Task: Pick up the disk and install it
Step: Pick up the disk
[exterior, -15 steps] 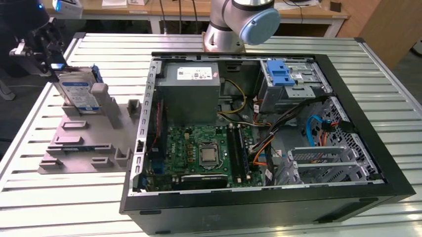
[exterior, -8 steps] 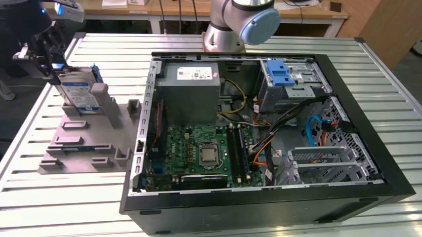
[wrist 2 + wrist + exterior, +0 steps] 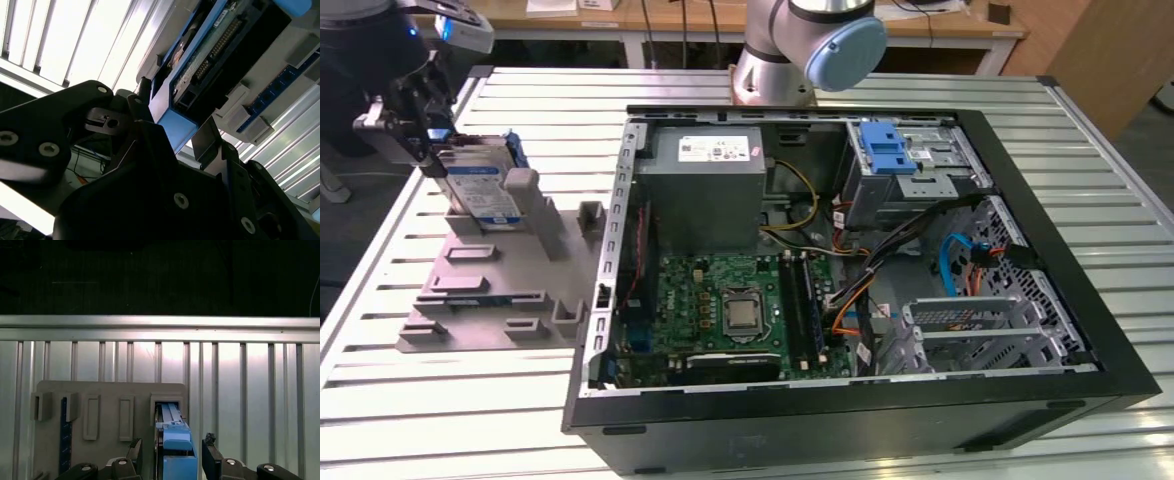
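My gripper hangs over the disk with its jaws parted, one finger on each side of the blue carrier. The first wrist view shows a narrow gap on both sides, so I grip nothing. The disk stands upright on edge in a slot of the grey holder plate. The plate lies on the slatted aluminium table, toward the table's far corner on the exterior view's left, beside the open computer case.

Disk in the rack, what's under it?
The grey holder plate, lying on the slatted metal table. The disk stands in one of its slots, so its lower edge is hidden.
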